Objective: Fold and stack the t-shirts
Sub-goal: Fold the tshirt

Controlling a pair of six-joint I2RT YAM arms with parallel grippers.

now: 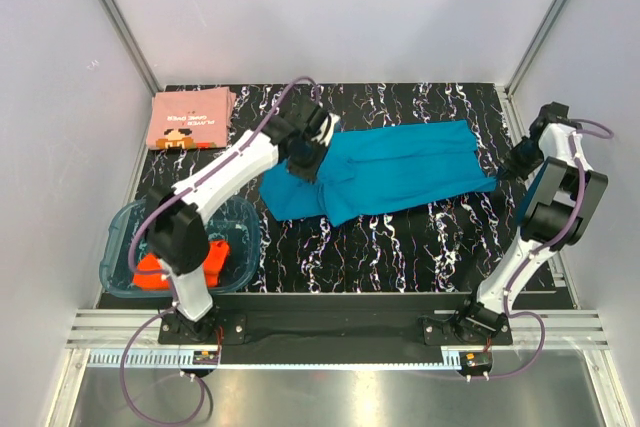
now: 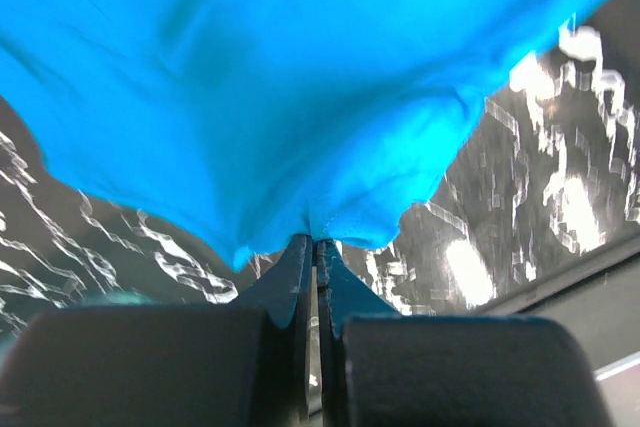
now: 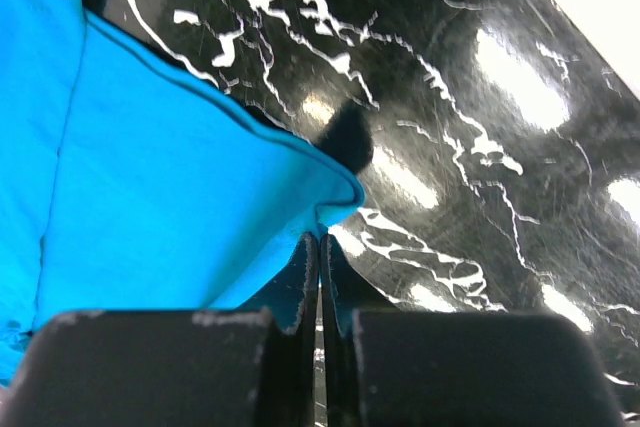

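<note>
- Near left, the orange-red t-shirt (image 1: 150, 272) lies crumpled in the clear blue-tinted tub (image 1: 245, 222). It looks unfolded, so I judge it not yet started.
- In the middle of the table (image 1: 400, 247), the teal-blue t-shirt (image 1: 400, 172) lies stretched left to right and only partly flattened. This looks like the fold in hand.
- The left gripper (image 2: 313, 242) has its jaws pressed together on a bunched edge at the shirt's left end.
- The right gripper (image 3: 320, 239) is pinched on a corner at the shirt's right end.
- Far left, the salmon-pink t-shirt (image 1: 190, 119) rests as a neat folded square, print up. That one appears done.
- Nothing is stacked yet, so roughly a third of the work seems finished.
- Count: three t-shirts (one folded, one being handled, one waiting), one tub, two grippers.
</note>
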